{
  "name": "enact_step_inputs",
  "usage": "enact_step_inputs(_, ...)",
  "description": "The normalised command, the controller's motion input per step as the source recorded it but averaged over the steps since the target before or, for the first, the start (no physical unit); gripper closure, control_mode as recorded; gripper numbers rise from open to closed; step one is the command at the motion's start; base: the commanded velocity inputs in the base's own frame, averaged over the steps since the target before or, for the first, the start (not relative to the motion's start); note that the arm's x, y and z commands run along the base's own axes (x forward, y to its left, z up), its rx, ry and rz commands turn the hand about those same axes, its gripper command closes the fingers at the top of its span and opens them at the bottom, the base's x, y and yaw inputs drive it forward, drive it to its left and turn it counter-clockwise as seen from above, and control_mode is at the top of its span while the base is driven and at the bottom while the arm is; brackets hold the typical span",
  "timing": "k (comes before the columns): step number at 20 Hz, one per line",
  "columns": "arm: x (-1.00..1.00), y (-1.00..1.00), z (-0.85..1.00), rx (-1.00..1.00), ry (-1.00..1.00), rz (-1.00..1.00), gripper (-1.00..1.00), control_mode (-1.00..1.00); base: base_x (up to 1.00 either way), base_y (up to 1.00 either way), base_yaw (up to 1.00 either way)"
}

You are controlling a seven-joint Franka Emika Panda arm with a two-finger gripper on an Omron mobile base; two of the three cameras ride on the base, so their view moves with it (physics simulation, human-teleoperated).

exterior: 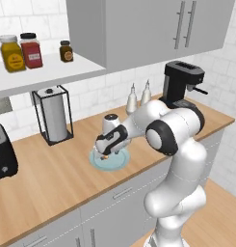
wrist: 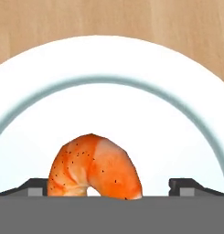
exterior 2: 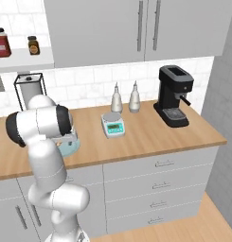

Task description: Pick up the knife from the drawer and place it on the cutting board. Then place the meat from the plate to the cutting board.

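The meat [wrist: 93,167], a curled orange-red piece with a paler centre, lies on the pale blue-green plate [wrist: 109,59] on the wooden counter. My gripper [wrist: 111,188] is open just above the plate, and its dark fingertips [wrist: 35,186] stand on either side of the meat with a gap only at the right one. From the left base view the gripper [exterior: 108,153] points down over the plate [exterior: 96,164], with a speck of the meat [exterior: 105,157] under it. The arm hides most of the plate [exterior 2: 72,147] in the right base view. The knife and the cutting board are out of view. I cannot tell which shut front below the counter is the drawer.
A paper-towel stand [exterior: 54,116] and a black toaster [exterior: 1,152] sit left of the plate. To its right are a small scale [exterior 2: 112,125], two bottles [exterior 2: 124,98] and a coffee machine [exterior 2: 174,94]. Upper cabinets hang overhead. Shut drawer fronts [exterior 2: 160,164] run below the counter.
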Motion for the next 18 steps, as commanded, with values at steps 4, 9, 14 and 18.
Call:
enact_step_inputs(4, 0.0, 0.22, -0.52, 0.01, -0.15, 0.0, 1.0, -1.0, 0.0, 0.0, 0.0)
enact_step_inputs(9, 0.0, 0.1, -0.29, 0.06, -0.26, 0.0, 1.0, -1.0, 0.0, 0.0, 0.0)
enact_step_inputs(14, -0.29, 0.01, 0.08, 0.1, -0.21, 0.02, 1.0, -1.0, 0.0, 0.0, 0.0)
enact_step_inputs(18, -0.58, -0.01, 0.55, 0.09, -0.1, 0.0, 1.0, -1.0, 0.0, 0.0, 0.0)
